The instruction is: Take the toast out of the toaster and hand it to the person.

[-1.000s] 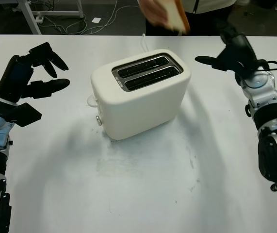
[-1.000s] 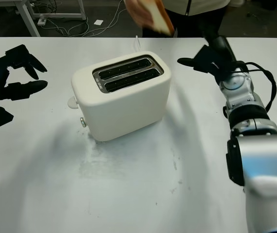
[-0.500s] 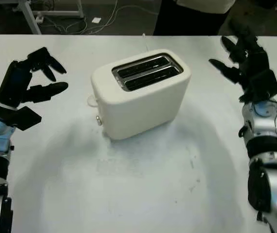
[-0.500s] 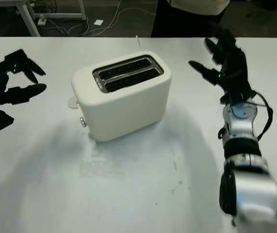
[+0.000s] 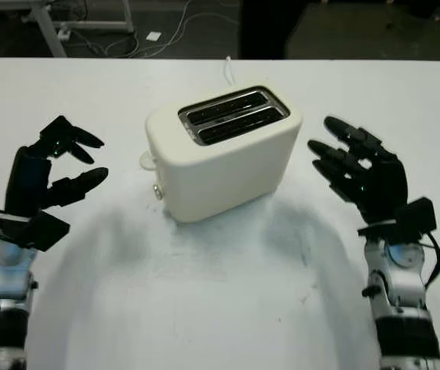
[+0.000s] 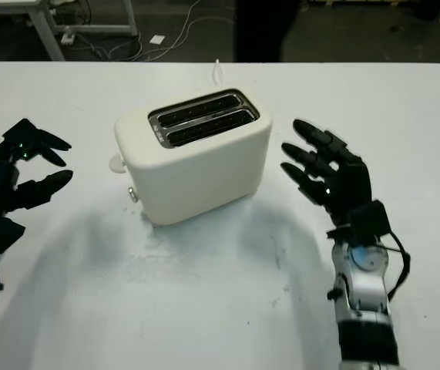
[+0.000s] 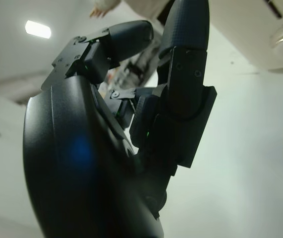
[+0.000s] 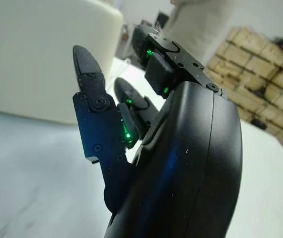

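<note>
Right now the white toaster point(image 5: 223, 151) stands near the middle of the white table point(image 5: 204, 308), set at an angle, with its two dark slots point(image 5: 233, 114) facing up and no bread visible in them. Its lever knob point(image 5: 146, 159) sticks out from the end at about 9 o'clock, and a thin white cord point(image 5: 228, 68) runs from behind it toward 12 o'clock. No toast can be seen anywhere on the table.

At 9 o'clock from the toaster, well apart from it, the left robot hand point(image 5: 50, 169) hovers over the table, open and holding nothing. At 3 o'clock, near the toaster's end but not touching it, the right robot hand point(image 6: 327, 173) is raised with its palm toward the toaster, also open and holding nothing; in its wrist view the toaster's cream wall point(image 8: 42, 54) sits just past the black fingers point(image 8: 94, 119).

Beyond the far edge of the table, at 12 o'clock, a person's dark trouser legs point(image 5: 270, 29) stand on the floor, with loose cables point(image 5: 139, 35) lying at about 11 o'clock
</note>
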Motion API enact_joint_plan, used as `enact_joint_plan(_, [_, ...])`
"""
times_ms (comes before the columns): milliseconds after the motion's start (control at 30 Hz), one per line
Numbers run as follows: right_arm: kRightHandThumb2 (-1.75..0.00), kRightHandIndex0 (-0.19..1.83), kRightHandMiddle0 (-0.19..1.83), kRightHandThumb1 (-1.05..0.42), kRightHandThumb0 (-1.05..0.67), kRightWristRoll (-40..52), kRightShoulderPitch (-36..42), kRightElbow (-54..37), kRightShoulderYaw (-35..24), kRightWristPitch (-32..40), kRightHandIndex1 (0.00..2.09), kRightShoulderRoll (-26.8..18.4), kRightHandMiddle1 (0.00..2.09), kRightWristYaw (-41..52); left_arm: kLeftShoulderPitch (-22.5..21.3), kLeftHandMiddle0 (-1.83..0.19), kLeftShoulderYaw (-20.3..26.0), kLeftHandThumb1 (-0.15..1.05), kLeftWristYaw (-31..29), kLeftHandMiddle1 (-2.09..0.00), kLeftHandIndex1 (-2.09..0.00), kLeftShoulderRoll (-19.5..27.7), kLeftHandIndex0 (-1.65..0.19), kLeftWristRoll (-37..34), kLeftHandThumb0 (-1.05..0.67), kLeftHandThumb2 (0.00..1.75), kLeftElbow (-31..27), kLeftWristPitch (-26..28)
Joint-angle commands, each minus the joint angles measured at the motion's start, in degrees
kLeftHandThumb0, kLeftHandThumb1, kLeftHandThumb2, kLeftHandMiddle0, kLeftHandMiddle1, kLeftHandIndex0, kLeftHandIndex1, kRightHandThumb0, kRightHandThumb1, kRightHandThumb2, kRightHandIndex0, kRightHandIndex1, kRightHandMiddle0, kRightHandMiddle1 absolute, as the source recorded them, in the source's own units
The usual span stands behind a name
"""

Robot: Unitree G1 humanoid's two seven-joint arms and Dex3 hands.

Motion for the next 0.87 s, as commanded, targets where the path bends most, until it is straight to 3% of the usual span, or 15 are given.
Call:
enact_joint_plan(0, [0.00, 0.83, 0.72, -0.87, -0.27, -0.8, 1.8, -2.0, -0.1, 0.8, 0.15, 0.8, 0.04, -1.2, 2.3, -0.37, 0.4, 0.92, 1.1, -1.59, -1.39, -1.3, -0.19, 0.9, -1.04, 0.30, -4.1, 3.8])
enact_joint_plan(167, [0.00, 0.87, 0.78, -0.86, -0.28, -2.1, 2.6, -0.3, 0.0, 0.4, 0.15, 1.6, 0.06, -2.5, 5.3, -0.41, -0.7, 0.92, 0.7, -1.58, -1.40, -3.9, -0.21, 0.8, -1.05, 0.25, -8.8, 8.2])
enact_joint_plan(333, [0.00, 0.88, 0.81, -0.84, -0.35, -4.5, 2.3, 0.7, 2.5, 3.4, 0.13, 2.2, 0.05, -3.5, 6.1, -0.46, -2.7, 0.92, 0.0, -1.51, -1.35, -5.4, -0.30, 1.6, -1.05, 0.20, -9.4, 9.4])
enact_joint_plan(633, [0.00, 0.91, 0.81, -0.83, -0.30, -5.4, 1.8, 0.2, 3.2, 5.0, 0.11, 3.4, 0.03, -4.5, 4.3, -0.53, -4.3, 0.91, -1.0, -1.46, -1.33, -5.7, -0.38, 1.6, -1.05, 0.04, -3.7, 6.8])
enact_joint_plan(833, [0.00, 0.90, 0.79, -0.83, -0.31, -5.0, 1.8, -0.8, 2.8, 5.8, 0.10, 3.5, 0.01, -4.4, 3.8, -0.51, -4.9, 0.92, -0.3, -1.49, -1.35, -5.8, -0.37, 3.3, -1.05, 0.09, -1.9, 6.6])
